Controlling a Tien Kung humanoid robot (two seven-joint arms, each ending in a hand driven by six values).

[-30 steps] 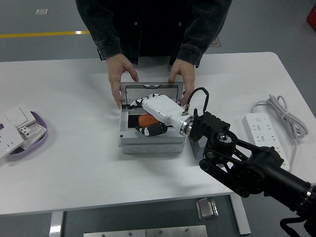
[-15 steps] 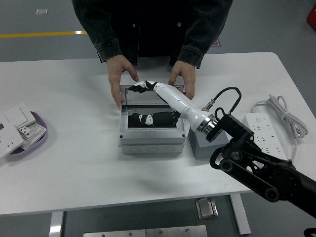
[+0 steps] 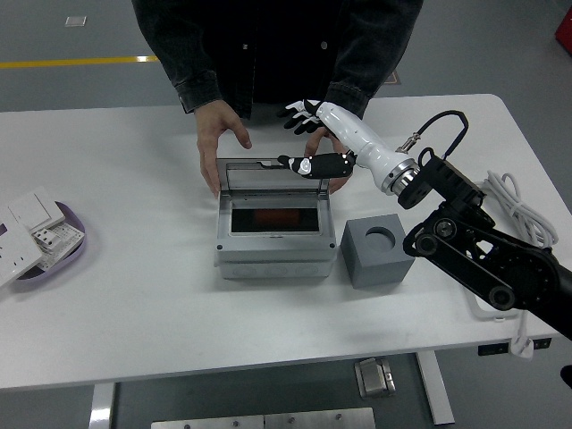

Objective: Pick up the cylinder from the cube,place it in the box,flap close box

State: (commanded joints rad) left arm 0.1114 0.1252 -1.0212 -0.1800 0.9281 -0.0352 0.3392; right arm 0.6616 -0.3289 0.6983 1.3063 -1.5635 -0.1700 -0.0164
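Head view: right hand [image 3: 323, 134] is hovering over the box's [image 3: 275, 255] raised lid [image 3: 271, 167], fingers spread, holding nothing. Orange cylinder [image 3: 273, 219] is lying inside the box. Cube [image 3: 376, 252] is sitting just beside it. Person's hands [image 3: 216, 136] are steadying the box's far side.

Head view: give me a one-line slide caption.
Right robot hand open above the box's raised lid, orange cylinder lying inside the grey box, a person's hands steadying it.
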